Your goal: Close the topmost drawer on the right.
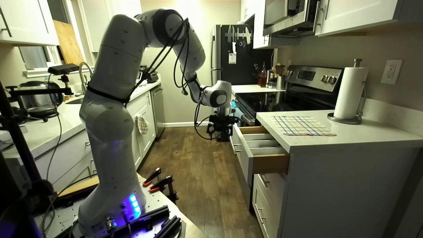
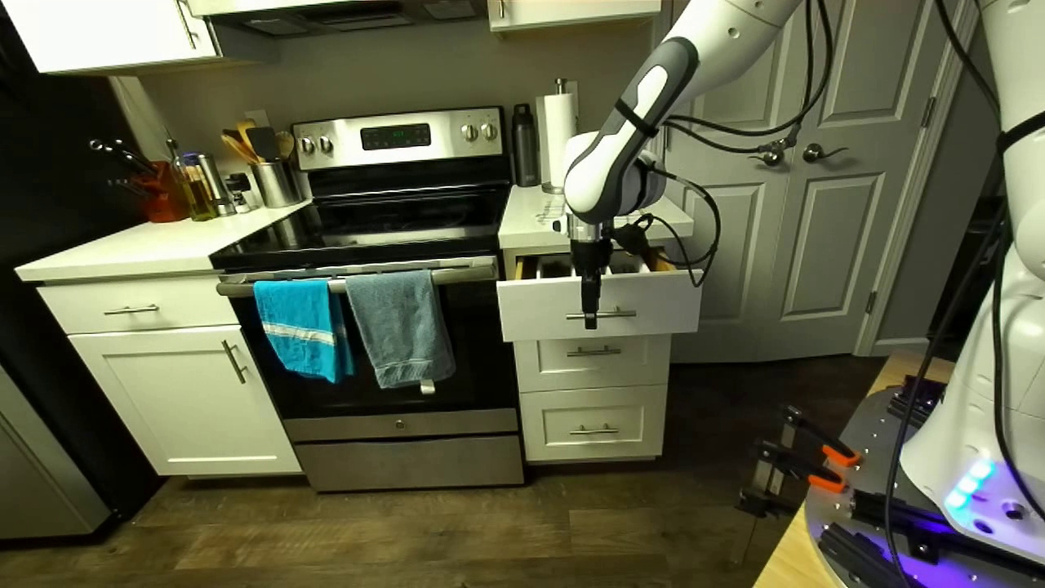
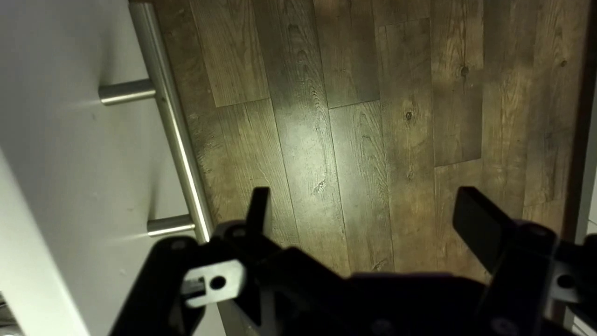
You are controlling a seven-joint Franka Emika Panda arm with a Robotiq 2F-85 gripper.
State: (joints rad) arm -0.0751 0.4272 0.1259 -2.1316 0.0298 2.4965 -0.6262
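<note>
Drawer handle (image 2: 618,314) partly behind tool (image 2: 590,320)

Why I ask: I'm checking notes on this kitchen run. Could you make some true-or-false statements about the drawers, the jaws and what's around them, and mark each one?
1. The topmost drawer stands open. True.
2. The jaws are shut on the drawer handle. False: they stand parted, and the drawer handle lies outside them.
3. A bright blue towel and a grey-blue towel hang from the oven handle. True.
4. The paper towel roll stands on the stove. False: it stands on the counter.
5. The lowest drawer of that cabinet is shut. True.
6. The topmost drawer has no partitions inside. False: white dividers show in it.
</note>
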